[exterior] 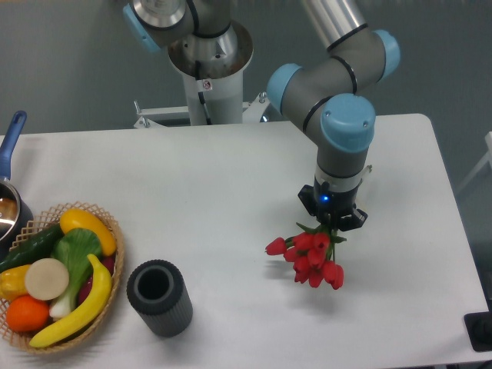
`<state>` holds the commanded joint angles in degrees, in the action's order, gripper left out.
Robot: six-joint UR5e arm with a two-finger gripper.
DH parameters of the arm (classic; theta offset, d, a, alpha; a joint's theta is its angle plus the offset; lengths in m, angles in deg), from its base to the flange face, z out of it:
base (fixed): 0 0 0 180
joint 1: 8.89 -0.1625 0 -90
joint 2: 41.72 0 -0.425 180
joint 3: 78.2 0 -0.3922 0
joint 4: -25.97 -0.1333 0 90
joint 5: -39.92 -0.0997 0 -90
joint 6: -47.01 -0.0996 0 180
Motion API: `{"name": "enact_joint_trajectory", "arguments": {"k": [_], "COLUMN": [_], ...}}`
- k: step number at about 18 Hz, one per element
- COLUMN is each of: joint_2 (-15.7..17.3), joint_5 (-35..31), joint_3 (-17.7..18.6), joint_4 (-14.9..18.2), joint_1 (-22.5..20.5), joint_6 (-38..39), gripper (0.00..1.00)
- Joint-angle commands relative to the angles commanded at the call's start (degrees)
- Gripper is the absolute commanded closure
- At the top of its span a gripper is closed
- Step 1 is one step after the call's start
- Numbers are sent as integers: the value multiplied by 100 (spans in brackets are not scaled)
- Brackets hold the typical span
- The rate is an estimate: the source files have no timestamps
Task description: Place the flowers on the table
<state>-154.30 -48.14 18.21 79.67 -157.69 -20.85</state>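
A bunch of red tulips [311, 257] with green stems hangs just below my gripper [332, 221], right of the table's middle. The blooms point down and to the left, at or just above the white table [215, 192]. My gripper points straight down and is shut on the stems. Its fingertips are hidden behind the gripper body and the leaves. Whether the blooms touch the table I cannot tell.
A dark grey ribbed cylinder vase [160, 297] stands at the front left. A wicker basket [108, 223] with bananas, an orange and vegetables sits at the left front edge. A pot with a blue handle [9, 142] is at the far left. The arm's base [207, 61] stands behind the table.
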Motion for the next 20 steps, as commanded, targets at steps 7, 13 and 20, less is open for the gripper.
{"name": "enact_joint_trajectory", "arguments": {"k": [7, 13, 20], "joint_2": [26, 61, 26], "joint_5": [26, 52, 53], "joint_3": [79, 62, 35], "joint_4": [-193, -325, -325], "joint_1": [1, -420, -457], "joint_6": [98, 27, -359], "gripper": [0, 0, 0]}}
